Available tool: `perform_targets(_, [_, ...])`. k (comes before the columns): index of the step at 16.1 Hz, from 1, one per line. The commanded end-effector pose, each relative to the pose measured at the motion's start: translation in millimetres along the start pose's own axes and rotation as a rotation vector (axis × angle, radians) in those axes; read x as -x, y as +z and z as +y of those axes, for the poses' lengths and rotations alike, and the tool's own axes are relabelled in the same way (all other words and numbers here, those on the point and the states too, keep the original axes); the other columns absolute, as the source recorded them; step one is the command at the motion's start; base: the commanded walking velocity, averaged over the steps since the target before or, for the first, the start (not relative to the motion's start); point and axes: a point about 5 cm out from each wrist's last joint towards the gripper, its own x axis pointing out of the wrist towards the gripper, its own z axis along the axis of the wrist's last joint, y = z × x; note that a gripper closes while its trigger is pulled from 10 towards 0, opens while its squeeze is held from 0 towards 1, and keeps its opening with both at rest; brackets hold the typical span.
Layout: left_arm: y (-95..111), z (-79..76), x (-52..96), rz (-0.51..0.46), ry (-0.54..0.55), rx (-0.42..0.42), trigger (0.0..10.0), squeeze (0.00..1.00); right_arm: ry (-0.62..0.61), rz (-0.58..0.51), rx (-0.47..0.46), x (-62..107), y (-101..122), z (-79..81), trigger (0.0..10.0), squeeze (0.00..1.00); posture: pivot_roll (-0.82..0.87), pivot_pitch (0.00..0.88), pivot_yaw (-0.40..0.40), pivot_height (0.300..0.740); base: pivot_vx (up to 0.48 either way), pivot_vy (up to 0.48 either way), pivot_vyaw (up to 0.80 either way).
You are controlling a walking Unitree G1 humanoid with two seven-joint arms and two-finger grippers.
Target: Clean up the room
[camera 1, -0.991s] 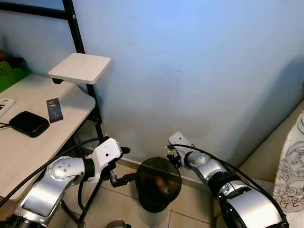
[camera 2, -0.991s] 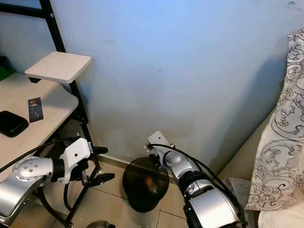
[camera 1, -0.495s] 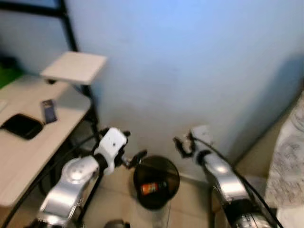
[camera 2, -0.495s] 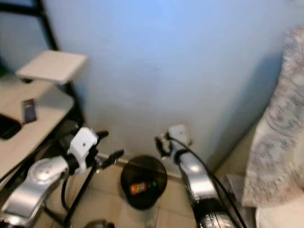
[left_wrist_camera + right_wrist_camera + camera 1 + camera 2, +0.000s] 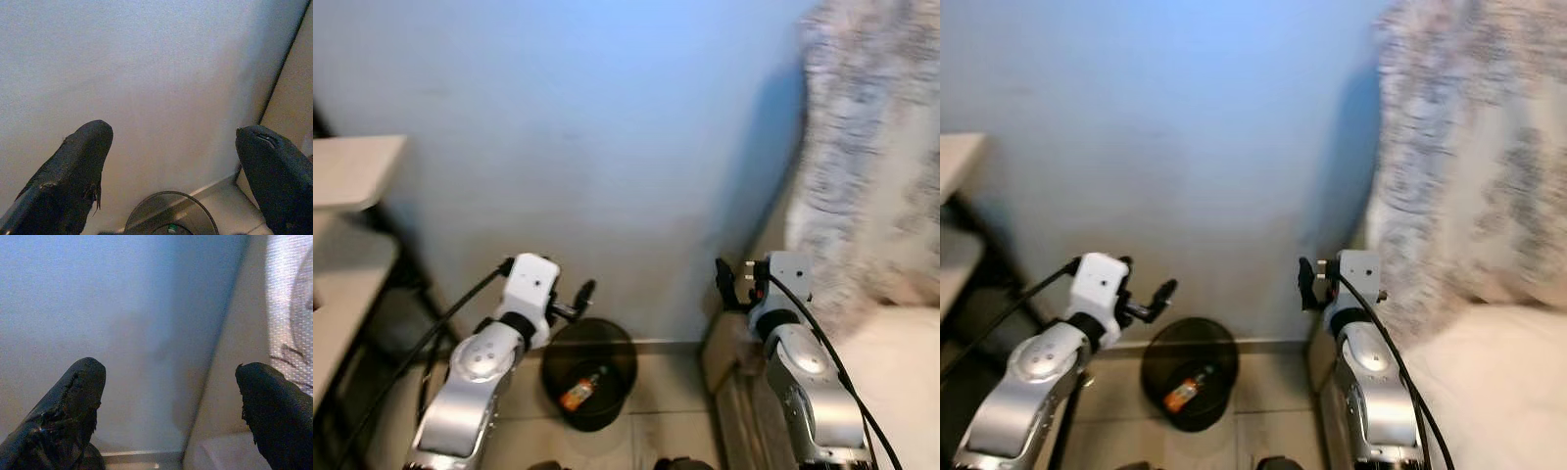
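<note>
Bottle [image 5: 579, 390] in black bin [image 5: 558, 354]; label unreadable.

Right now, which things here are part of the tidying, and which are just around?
Part of the job:
- black bin
- bottle lying inside the bin
- left tool, open, above the bin
- right tool, open

Just around:
- patterned bedding
- desk

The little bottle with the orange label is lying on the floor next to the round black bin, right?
Not quite. The small bottle with the orange label is lying inside the round black bin, not on the floor beside it. The left eye view shows it at the bottom of the bin.
</note>
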Motion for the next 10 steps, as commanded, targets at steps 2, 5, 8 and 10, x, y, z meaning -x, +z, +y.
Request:
perform_targets(2, [1.8,4.6,4.8,-0.003,0.044,-0.014,10.0,0.0,-0.037,0.017,-0.01,3.5,0.0,-1.7,10.0,1.0,0.08,0.0,0.015,0.74,0.0,0.0,-0.79])
perform_targets(5, [1.8,7.2,6.3,-0.001,0.056,-0.036,10.0,0.0,-0.054,0.032,-0.015,5.2,-1.0,1.5,10.0,1.0,0.08,0.0,0.024,0.74,0.0,0.0,-0.79])
perform_targets(8, [3.4,11.8,7.1,-0.004,0.084,-0.029,10.0,0.0,-0.065,0.041,-0.012,5.7,-1.3,2.0,10.0,1.0,0.09,0.0,0.022,0.74,0.0,0.0,-0.79])
perform_targets(10, [4.4,11.3,6.5,-0.008,0.092,-0.042,10.0,0.0,-0.07,0.046,-0.016,4.7,-0.7,2.5,10.0,1.0,0.1,0.0,0.018,0.74,0.0,0.0,-0.79])
